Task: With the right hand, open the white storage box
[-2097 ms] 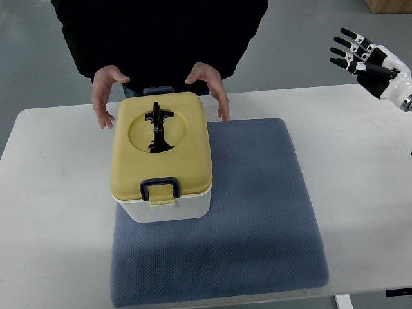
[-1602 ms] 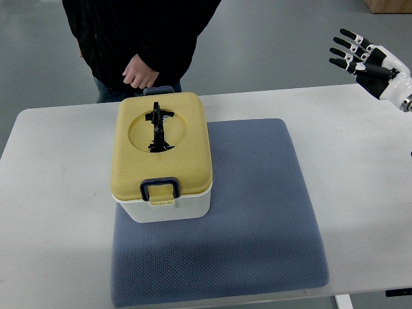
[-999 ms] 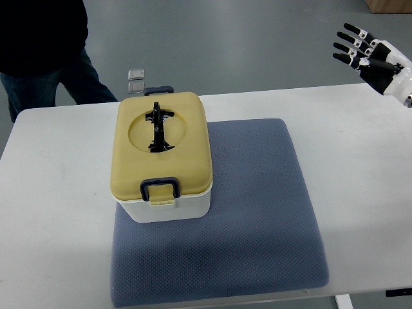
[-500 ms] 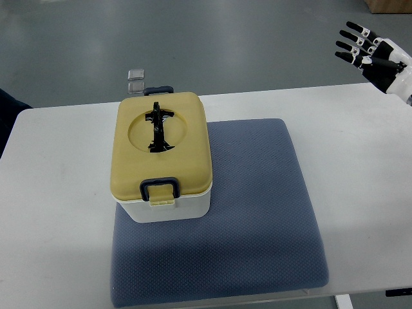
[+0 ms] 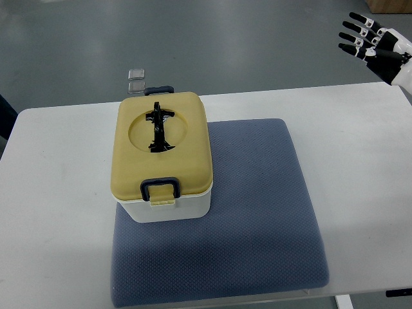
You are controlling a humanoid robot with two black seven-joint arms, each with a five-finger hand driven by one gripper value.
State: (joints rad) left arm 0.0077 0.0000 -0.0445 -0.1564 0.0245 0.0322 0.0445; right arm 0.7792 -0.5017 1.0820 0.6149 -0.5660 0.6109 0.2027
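Storage box (image 5: 164, 158), one, lid closed; one right hand (image 5: 376, 48), fingers spread, empty.

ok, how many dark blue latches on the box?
2. One latch sits at the near edge of the yellow lid, folded against it; the other latch is at the far edge. Any on the box's hidden sides wouldn't show in this view.

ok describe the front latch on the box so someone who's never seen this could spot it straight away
Start at the white table and find the blue mat; the storage box with its yellow lid stands on the mat's left part. The front latch is the dark blue loop on the lid's near edge, over a small yellow tab. The black handle lies in the lid's round recess, and a matching latch sits on the far edge.
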